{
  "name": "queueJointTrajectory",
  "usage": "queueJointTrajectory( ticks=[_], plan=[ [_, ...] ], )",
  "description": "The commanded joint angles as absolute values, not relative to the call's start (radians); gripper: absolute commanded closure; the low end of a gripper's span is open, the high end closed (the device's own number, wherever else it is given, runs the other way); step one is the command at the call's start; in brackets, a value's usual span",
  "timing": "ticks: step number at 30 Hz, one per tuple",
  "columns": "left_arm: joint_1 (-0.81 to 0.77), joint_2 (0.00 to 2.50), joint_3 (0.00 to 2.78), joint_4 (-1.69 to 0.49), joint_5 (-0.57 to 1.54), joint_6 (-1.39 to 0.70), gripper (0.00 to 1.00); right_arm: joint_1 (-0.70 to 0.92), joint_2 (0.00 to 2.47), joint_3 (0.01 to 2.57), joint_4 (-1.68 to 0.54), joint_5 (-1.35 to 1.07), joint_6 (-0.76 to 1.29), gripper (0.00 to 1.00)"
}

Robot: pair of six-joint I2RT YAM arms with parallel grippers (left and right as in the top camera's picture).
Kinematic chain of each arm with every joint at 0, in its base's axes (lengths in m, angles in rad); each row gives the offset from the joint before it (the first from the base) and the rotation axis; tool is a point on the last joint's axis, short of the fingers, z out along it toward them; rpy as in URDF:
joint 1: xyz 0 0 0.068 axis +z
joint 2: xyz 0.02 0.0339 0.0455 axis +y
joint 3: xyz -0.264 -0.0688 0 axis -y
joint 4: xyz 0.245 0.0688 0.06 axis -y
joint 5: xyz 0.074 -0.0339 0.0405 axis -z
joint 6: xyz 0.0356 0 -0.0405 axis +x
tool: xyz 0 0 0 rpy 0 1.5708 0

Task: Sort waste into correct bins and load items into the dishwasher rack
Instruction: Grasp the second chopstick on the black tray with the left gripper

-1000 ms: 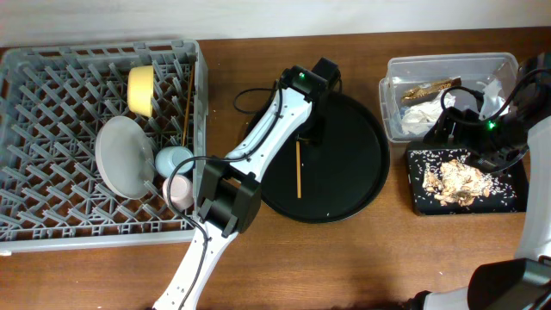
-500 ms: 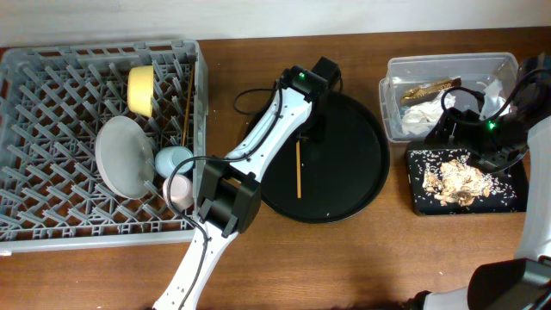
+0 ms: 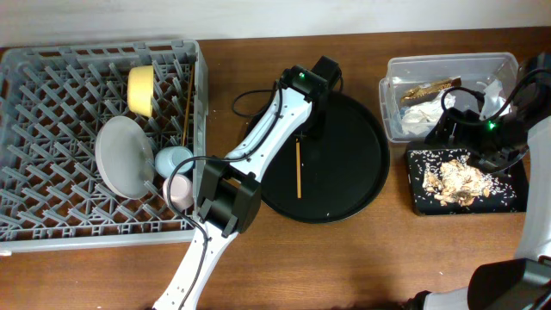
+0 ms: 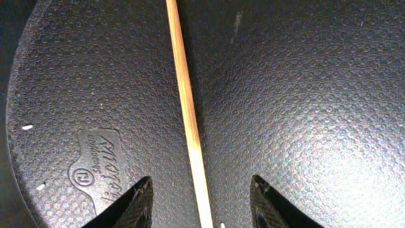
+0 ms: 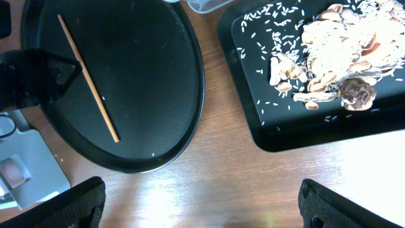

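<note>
My left jaws stand apart on either side of the thin wooden chopstick (image 4: 186,107), clear of it, where it lies flat on the large round black tray (image 4: 304,126). My right jaws are spread wide and empty above the brown wooden worktop (image 5: 209,183), beside the shallow black rectangular tray (image 5: 253,120) holding brownish-beige food scraps (image 5: 335,44).

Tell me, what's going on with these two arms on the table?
Two robot arms are clearing up after a meal. The left gripper hangs over a chopstick on the round black tray, with its jaws apart on either side and not gripping. The right gripper is open near the black rectangular tray of food scraps. The plate, yellow bowl, blue cup and pink cup sit in the dishwasher rack. A tissue and wrapper lie in the clear tub.
</note>
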State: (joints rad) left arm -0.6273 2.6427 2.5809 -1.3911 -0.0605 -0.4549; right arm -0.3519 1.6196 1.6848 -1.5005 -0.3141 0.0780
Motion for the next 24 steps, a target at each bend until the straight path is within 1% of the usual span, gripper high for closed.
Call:
queueJointTrajectory(
  ticks=[1,6,18,20,22,24],
  plan=[
    [-0.631,2.669,2.579,-1.390,-0.075,-0.470,0.51,-0.353,1.615,1.683,-1.504,-0.302,0.074,0.01],
    [-0.631,2.669,2.579,-1.384,-0.075,-0.432,0.54,-0.353,1.615,1.683,-1.504,-0.302,0.074,0.02],
    [-0.631,2.700,2.579,-1.371,-0.075,-0.421,0.55,-0.353,1.615,1.683,-1.504,-0.302,0.074,0.01],
    [-0.631,2.717,2.579,-1.378,-0.073,-0.421,0.57,-0.353,1.615,1.683,-1.504,-0.302,0.074,0.01],
    [-0.631,2.729,2.579,-1.386,-0.066,-0.421,0.61,-0.353,1.615,1.683,-1.504,-0.302,0.074,0.02],
    [-0.631,2.730,2.579,-1.388,-0.067,-0.421,0.61,-0.353,1.615,1.683,-1.504,-0.302,0.074,0.01]
  ],
)
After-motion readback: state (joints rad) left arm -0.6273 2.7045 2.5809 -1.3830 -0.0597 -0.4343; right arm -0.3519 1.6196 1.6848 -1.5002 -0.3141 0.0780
